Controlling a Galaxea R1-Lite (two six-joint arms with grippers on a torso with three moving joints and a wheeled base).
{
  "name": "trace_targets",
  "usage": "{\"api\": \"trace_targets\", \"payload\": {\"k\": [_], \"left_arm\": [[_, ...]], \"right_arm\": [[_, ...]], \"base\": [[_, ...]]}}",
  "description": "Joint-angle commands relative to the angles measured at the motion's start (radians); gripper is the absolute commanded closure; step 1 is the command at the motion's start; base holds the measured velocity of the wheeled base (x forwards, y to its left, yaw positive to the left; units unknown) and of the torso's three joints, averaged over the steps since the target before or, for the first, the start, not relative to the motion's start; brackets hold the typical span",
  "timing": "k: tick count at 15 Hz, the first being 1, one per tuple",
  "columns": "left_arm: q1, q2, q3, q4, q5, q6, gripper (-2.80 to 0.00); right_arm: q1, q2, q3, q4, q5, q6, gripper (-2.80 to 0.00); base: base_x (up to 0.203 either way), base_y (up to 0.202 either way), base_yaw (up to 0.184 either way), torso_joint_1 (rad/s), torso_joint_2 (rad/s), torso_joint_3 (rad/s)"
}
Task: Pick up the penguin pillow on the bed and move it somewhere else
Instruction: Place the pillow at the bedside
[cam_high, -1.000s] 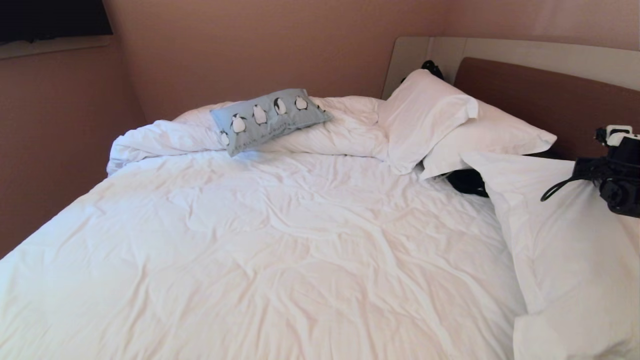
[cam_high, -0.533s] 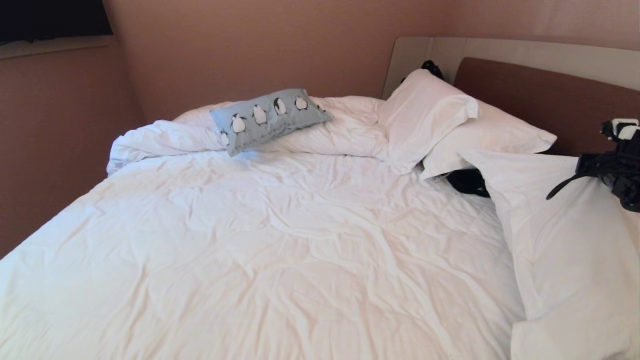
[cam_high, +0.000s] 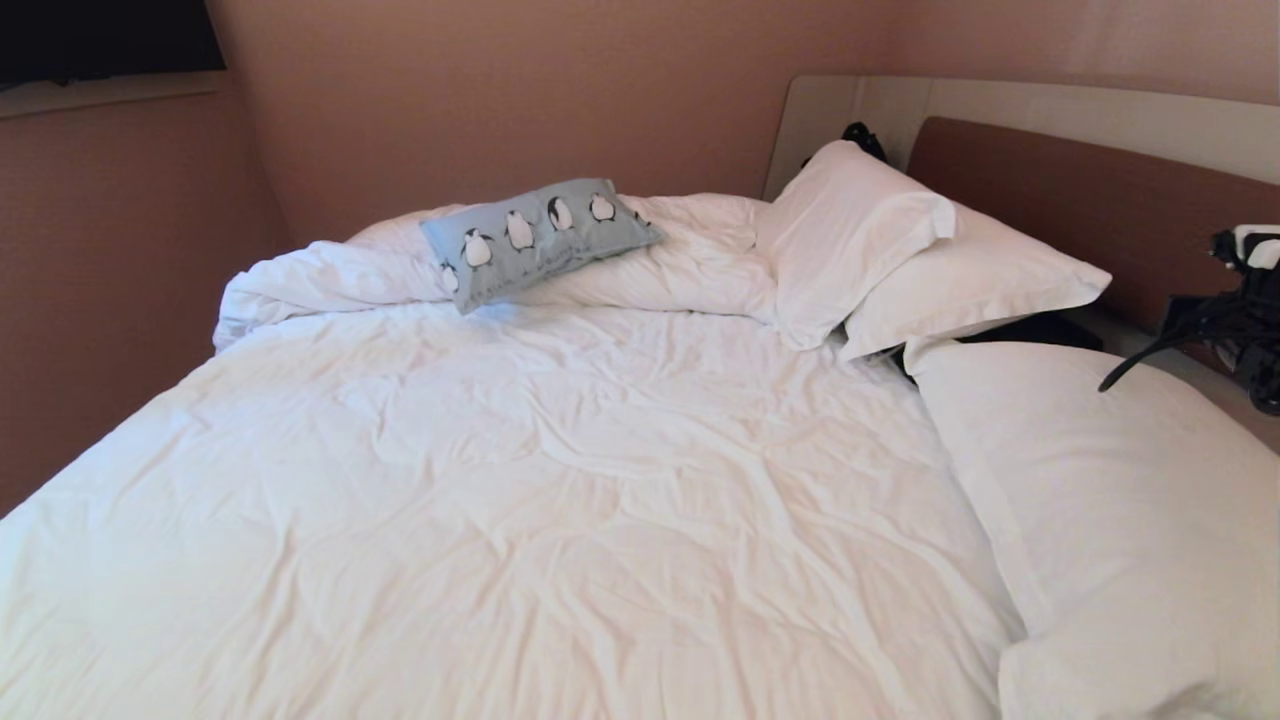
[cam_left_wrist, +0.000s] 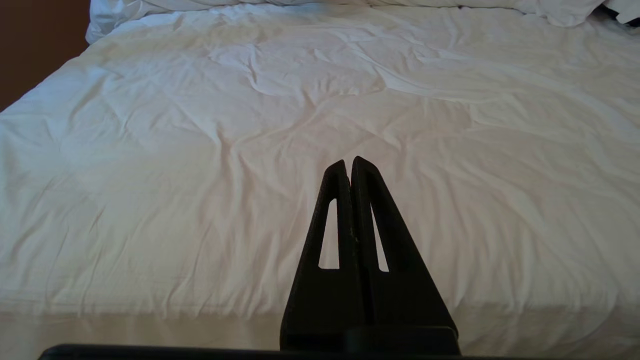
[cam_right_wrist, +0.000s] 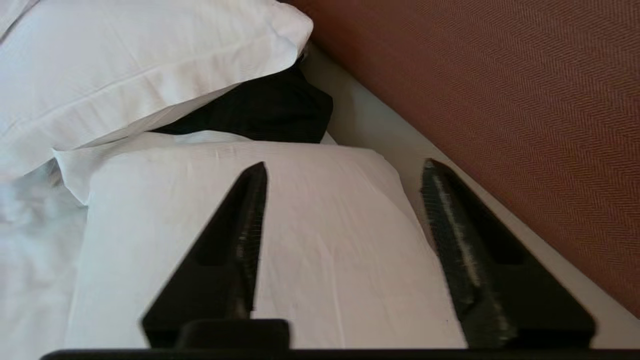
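Fills most of the head view: the bed (cam_high: 560, 500), white duvet rumpled and bunched into a roll along the far side by the wall. Backed on the right by a brown headboard (cam_high: 1080, 200) with a pale surround. Carries three white pillows (cam_high: 1100, 500) at the head end, the nearest lying flat just beside the headboard, two more stacked and tilted beyond it. Shows a dark cloth (cam_right_wrist: 265, 110) tucked between the near pillow and the stacked ones. Holds the penguin pillow (cam_high: 535, 238) on the bunched duvet roll at the far side, well apart from both arms. Hovers over the near pillow at the right edge: the right gripper (cam_right_wrist: 345, 240), fingers spread wide, gripping nothing. Points over the duvet's near part: the left gripper (cam_left_wrist: 350, 165), fingers pressed together, empty.
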Motion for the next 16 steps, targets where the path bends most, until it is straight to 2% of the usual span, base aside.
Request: {"api": "trace_targets", "payload": {"k": [1,3,4,7,8,10,13,16], "left_arm": [[0.0,0.0,0.002,0.0,0.001,0.0,0.0],[0.0,0.0,0.0,0.0,0.001,0.0,0.0],[0.0,0.0,0.0,0.0,0.001,-0.001,0.0],[0.0,0.0,0.001,0.0,0.001,0.0,0.0],[0.0,0.0,0.0,0.0,0.001,0.0,0.0],[0.0,0.0,0.001,0.0,0.001,-0.001,0.0],[0.0,0.0,0.001,0.0,0.001,0.0,0.0],[0.0,0.0,0.0,0.0,0.001,0.0,0.0]], "right_arm": [[-0.002,-0.039,0.004,0.039,0.001,0.001,-2.8],[-0.02,-0.119,0.018,0.155,0.034,0.01,-2.8],[-0.037,-0.167,0.031,0.236,0.083,0.01,0.0],[-0.104,-0.307,0.047,0.538,0.319,-0.004,0.0],[-0.134,-0.341,0.046,0.62,0.355,-0.044,0.0],[-0.182,-0.372,0.075,0.642,0.371,-0.117,0.0],[-0.218,-0.393,0.094,0.646,0.378,-0.122,0.0],[-0.272,-0.461,0.22,0.641,0.389,-0.119,0.0]], "base": [[0.0,0.0,0.0,0.0,0.0,0.0],[0.0,0.0,0.0,0.0,0.0,0.0],[0.0,0.0,0.0,0.0,0.0,0.0],[0.0,0.0,0.0,0.0,0.0,0.0],[0.0,0.0,0.0,0.0,0.0,0.0],[0.0,0.0,0.0,0.0,0.0,0.0],[0.0,0.0,0.0,0.0,0.0,0.0],[0.0,0.0,0.0,0.0,0.0,0.0]]}}
